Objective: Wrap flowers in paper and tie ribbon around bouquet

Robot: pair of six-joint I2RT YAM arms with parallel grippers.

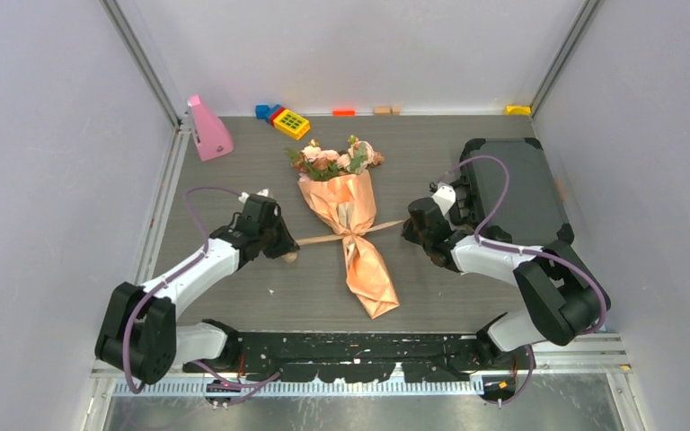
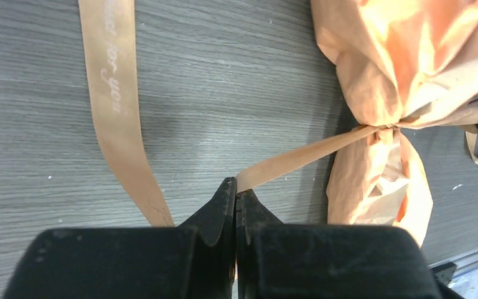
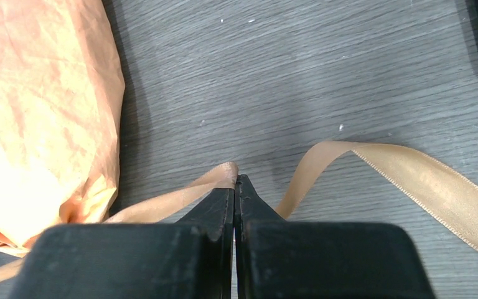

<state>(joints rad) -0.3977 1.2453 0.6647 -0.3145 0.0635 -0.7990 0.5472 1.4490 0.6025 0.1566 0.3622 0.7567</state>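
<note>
The bouquet [image 1: 352,224] lies in the middle of the table, pink flowers [image 1: 334,159] at the far end above a cone of peach-orange paper [image 1: 368,269]. A tan ribbon [image 1: 323,239] crosses its pinched waist and is knotted there [image 2: 391,126]. My left gripper [image 2: 236,187] is shut on the ribbon [image 2: 299,157] left of the bouquet, with a loose printed end [image 2: 115,106] trailing away. On the right of the bouquet my right gripper [image 3: 236,182] is shut on the ribbon [image 3: 187,194], beside the paper [image 3: 43,112]; another loose end [image 3: 423,180] runs off to the right.
A black case [image 1: 512,189] lies just behind the right arm. A pink object [image 1: 207,130] stands at the back left. Small coloured toy blocks [image 1: 289,121] line the back wall. Grey walls close in both sides.
</note>
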